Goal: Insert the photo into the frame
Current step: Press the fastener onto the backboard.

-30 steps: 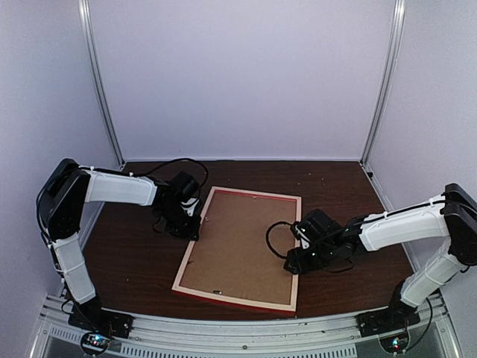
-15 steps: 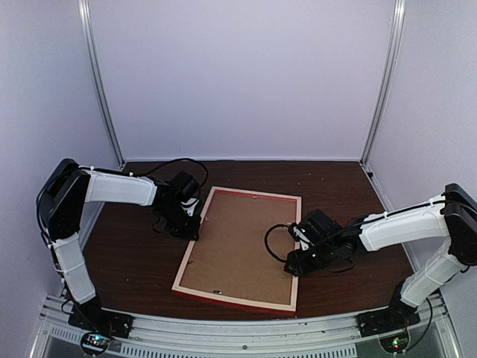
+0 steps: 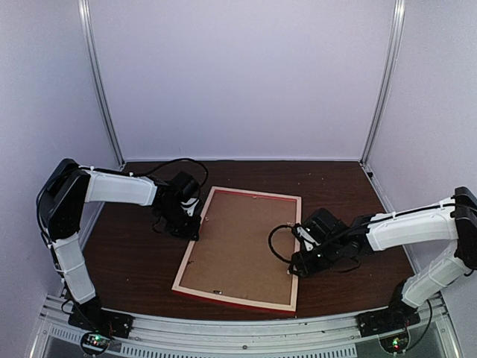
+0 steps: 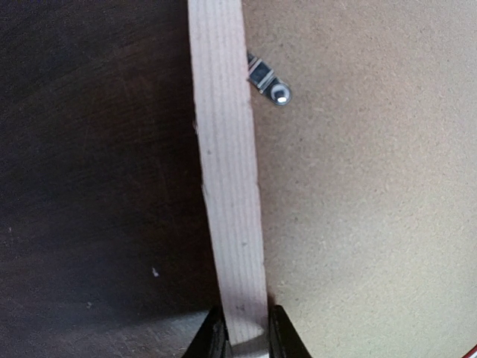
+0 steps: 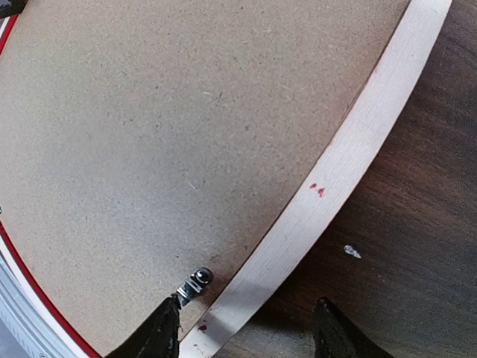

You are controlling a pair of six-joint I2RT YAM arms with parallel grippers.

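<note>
Left fingers (image 4: 211, 340) pinching frame (image 4: 227, 186), right fingers (image 5: 333, 334) spread astride its rail; clear only from wrists

frame (image 3: 235, 297) on table (image 3: 134, 261), backing board (image 3: 242, 246) inside

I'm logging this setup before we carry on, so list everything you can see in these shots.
frame: one, pale bare wood facing up with a red outer edge, lying flat mid-table
backing board: one, brown, filling the frame
metal clips: two seen close up, silver, one by the left strip, one by the right strip
photo: none in view
table: one, dark brown, under everything
arms: two, white and black, left and right
left fingers: black, shut on the frame's left strip
right fingers: black, open, either side of the frame's right strip
</note>
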